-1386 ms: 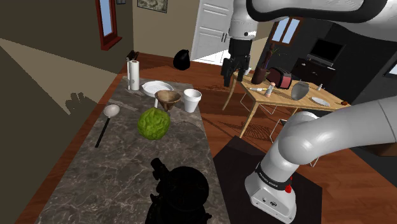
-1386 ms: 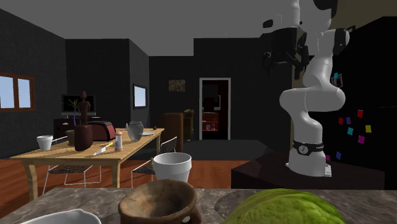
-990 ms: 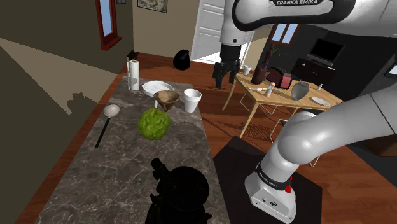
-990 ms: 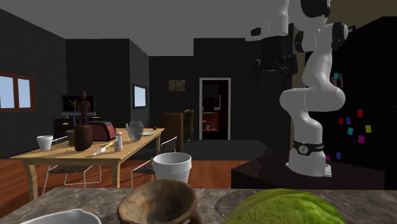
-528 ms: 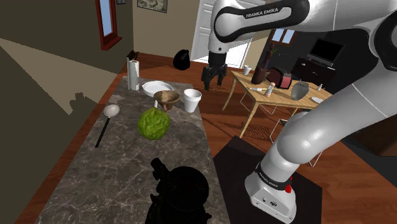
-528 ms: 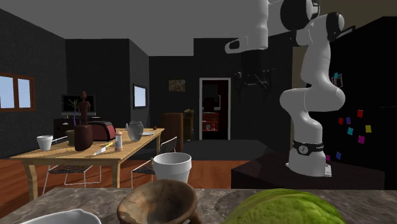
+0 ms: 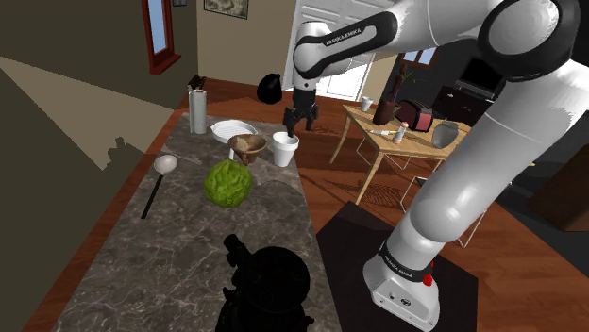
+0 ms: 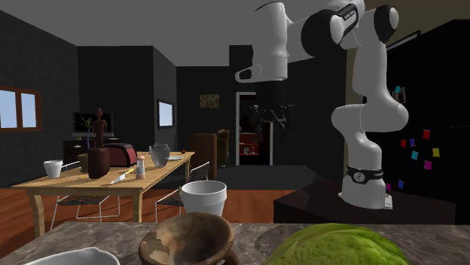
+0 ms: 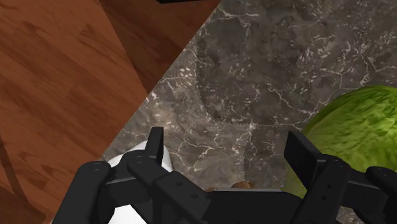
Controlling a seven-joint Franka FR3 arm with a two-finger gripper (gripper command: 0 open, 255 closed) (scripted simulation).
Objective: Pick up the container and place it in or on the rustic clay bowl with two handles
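A white cup (image 7: 285,148) stands on the dark marble counter (image 7: 189,255), just to the shoulder view's right of a brown clay bowl with handles (image 7: 248,146). My black gripper (image 7: 299,124) hangs open just above the cup, tilted toward it and touching nothing. In the second exterior view the cup (image 8: 204,197) stands behind the bowl (image 8: 188,239), with the gripper (image 8: 270,119) high beyond them. In the wrist view the gripper (image 9: 226,147) has its fingers wide apart; the cup (image 9: 127,159) peeks out beside one finger and a sliver of the bowl (image 9: 242,185) shows between them.
A lumpy green ball (image 7: 228,182) lies in front of the bowl. A white dish (image 7: 232,129) and a paper towel roll (image 7: 198,110) sit behind it. A long spoon (image 7: 158,176) lies near the counter's left edge. A black object (image 7: 266,283) stands in front. A wooden table (image 7: 415,141) stands right.
The arm has swung down and to the shoulder view's left, from beside my base to just above the white cup. Nothing on the counter has moved, except that the clay bowl has turned a little in place.
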